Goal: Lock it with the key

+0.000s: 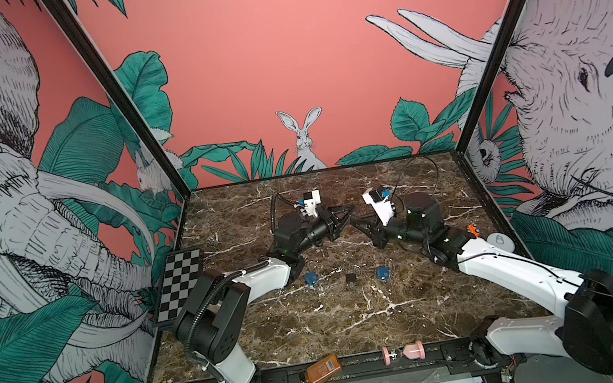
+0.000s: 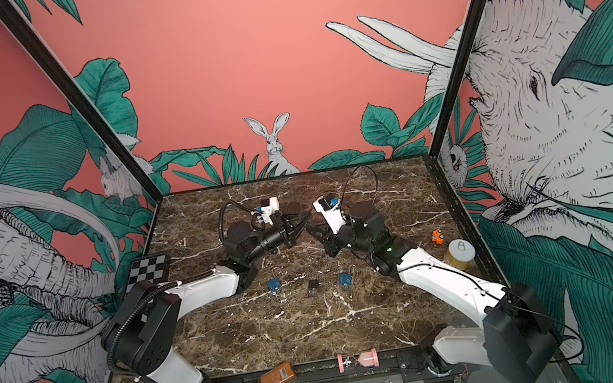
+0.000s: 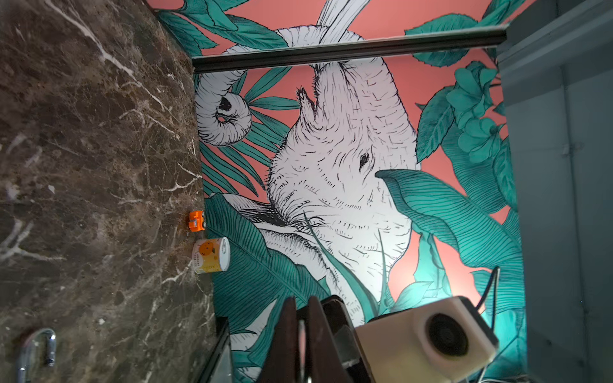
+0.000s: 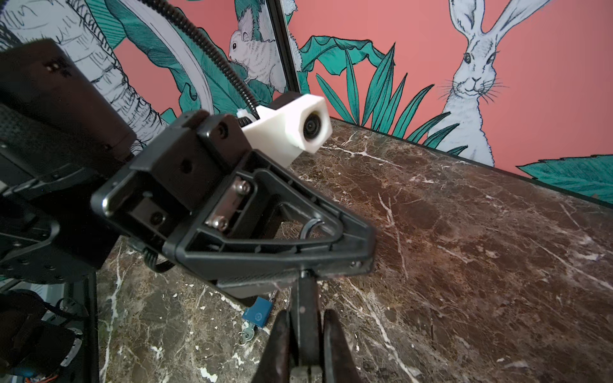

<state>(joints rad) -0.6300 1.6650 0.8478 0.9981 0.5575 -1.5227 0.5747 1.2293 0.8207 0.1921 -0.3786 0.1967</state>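
You have the right gripper [image 4: 306,314] clamped on a dark flat piece [image 4: 306,293], lock or key unclear, tip-to-tip with the left gripper [image 3: 301,306], whose grip I cannot tell, so locking seems unfinished; a blue padlock [image 4: 257,313] lies below them.

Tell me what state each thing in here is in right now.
left tool, jaws slightly parted, held in the air.
right tool, closed on a small dark thing.
left blue padlock, lying loose, untouched.
right blue padlock, lying loose, untouched.
black lock, lying loose, untouched.
amber bottle, on its side.
hourglass, on its side.
can, upright, lid on.
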